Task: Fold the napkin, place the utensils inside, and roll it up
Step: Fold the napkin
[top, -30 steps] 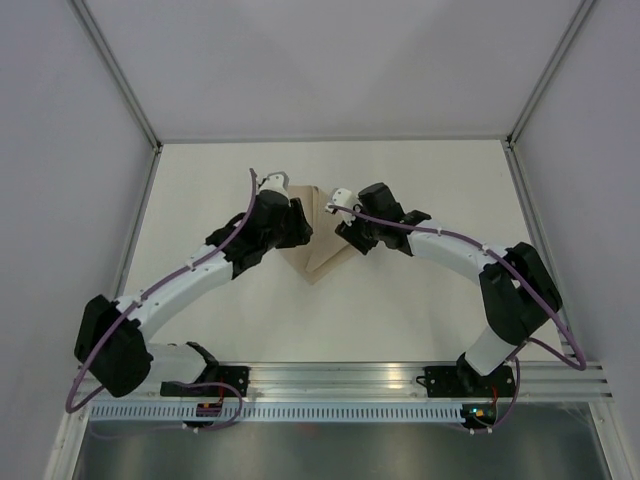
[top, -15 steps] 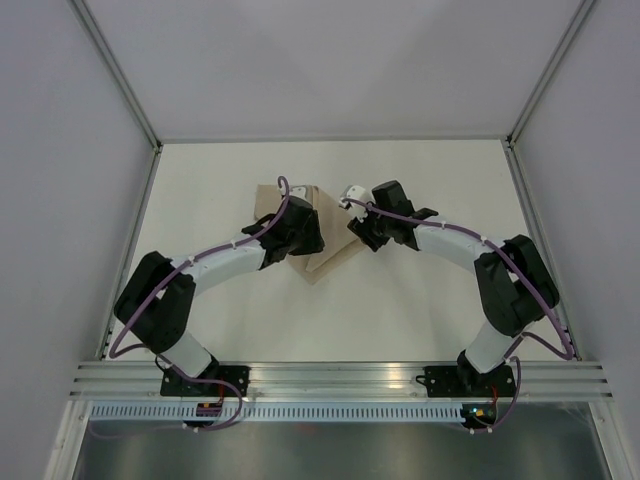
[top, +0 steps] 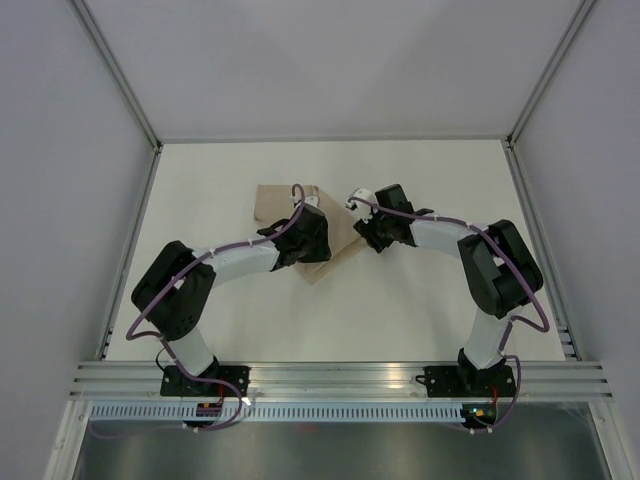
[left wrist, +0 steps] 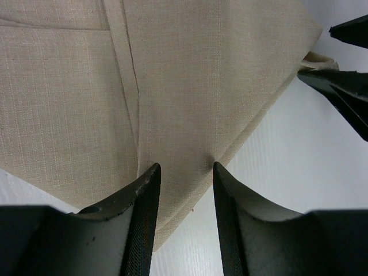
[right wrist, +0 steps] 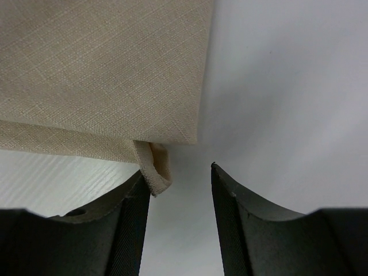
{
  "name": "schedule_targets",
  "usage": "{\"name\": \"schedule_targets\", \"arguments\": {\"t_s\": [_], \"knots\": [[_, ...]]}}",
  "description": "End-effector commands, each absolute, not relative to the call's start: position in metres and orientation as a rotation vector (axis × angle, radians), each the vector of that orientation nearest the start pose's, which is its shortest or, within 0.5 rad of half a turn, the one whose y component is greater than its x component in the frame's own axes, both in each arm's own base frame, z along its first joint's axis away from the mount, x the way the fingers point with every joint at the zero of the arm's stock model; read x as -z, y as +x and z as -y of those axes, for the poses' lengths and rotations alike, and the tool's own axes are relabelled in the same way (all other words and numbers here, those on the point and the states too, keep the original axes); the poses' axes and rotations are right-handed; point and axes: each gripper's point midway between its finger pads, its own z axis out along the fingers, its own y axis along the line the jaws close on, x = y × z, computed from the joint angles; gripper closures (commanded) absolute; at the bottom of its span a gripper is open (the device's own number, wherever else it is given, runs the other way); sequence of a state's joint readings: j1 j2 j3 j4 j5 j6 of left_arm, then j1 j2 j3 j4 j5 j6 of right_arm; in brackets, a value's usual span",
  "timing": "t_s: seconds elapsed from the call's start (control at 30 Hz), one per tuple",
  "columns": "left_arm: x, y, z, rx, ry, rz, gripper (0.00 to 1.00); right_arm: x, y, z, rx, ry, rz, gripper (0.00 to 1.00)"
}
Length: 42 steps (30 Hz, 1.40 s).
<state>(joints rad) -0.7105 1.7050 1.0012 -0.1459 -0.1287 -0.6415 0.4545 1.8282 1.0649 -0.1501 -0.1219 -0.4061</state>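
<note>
Napkin (top: 272, 200) folded, flat on table (top: 430, 300), middle. Left arm (top: 240, 262) bent at elbow, forearm running right. Left gripper (left wrist: 184, 172) low over napkin's near edge, fingers (left wrist: 144, 213) narrowly apart, cloth flat between (not pinched). Right arm (top: 440, 232) stretched leftward, right gripper (right wrist: 178, 172) at napkin's right corner, fingers apart, curled corner touching one finger.

The left arm (top: 240, 262) and right arm (top: 437, 233) are white tube links set between bulky black joint housings. A thin purple cable (top: 133, 325) runs along each. Both stand on black bases (top: 205, 381). The left claw (left wrist: 185, 167) and right claw (right wrist: 177, 169) have matte black, curved fingers (left wrist: 142, 221) with finely ribbed inner faces.
</note>
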Motion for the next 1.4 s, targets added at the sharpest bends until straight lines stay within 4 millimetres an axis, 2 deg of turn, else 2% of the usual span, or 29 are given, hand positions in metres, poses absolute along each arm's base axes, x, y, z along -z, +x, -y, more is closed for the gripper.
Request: {"name": "schedule_targets", "arguments": {"t_s": [0.0,0.13,0.27,0.37,0.47,0.57,0.63,0.73,0.87,1.0,1.17,1.23,1.37], "knots": [[-0.057,0.323,0.289,0.502,-0.023,-2.431,0.53,-0.033,0.401,-0.196,-0.178,-1.013,-2.205,0.48],[-0.046,0.317,0.288,0.489,-0.017,-2.459,0.54,-0.042,0.399,-0.196,-0.202,-1.008,-2.197,0.48],[-0.038,0.311,0.286,0.485,-0.021,-2.475,0.54,-0.069,0.400,-0.194,-0.264,-0.987,-2.173,0.48],[-0.041,0.309,0.286,0.493,-0.022,-2.469,0.54,-0.096,0.405,-0.198,-0.309,-0.974,-2.135,0.47],[-0.043,0.307,0.287,0.506,-0.013,-2.467,0.54,-0.108,0.405,-0.202,-0.350,-0.974,-2.125,0.47],[-0.042,0.304,0.288,0.513,-0.006,-2.476,0.54,-0.120,0.416,-0.208,-0.376,-0.957,-2.105,0.46],[-0.040,0.303,0.288,0.514,-0.001,-2.482,0.54,-0.118,0.421,-0.213,-0.396,-0.954,-2.118,0.46],[-0.038,0.302,0.287,0.508,0.001,-2.489,0.54,-0.104,0.437,-0.219,-0.412,-0.939,-2.162,0.46],[-0.037,0.302,0.287,0.505,0.003,-2.493,0.54,-0.074,0.455,-0.227,-0.420,-0.931,-2.238,0.47],[-0.036,0.302,0.287,0.502,0.009,-2.496,0.54,-0.051,0.466,-0.223,-0.372,-0.894,-2.290,0.50],[-0.033,0.302,0.289,0.500,0.016,-2.501,0.54,-0.032,0.461,-0.215,-0.336,-0.908,-2.334,0.53],[-0.031,0.302,0.288,0.498,0.021,-2.504,0.54,-0.031,0.459,-0.210,-0.311,-0.919,-2.334,0.55],[-0.028,0.301,0.287,0.490,0.032,-2.510,0.54,-0.026,0.440,-0.202,-0.304,-0.949,-2.347,0.56]]}}
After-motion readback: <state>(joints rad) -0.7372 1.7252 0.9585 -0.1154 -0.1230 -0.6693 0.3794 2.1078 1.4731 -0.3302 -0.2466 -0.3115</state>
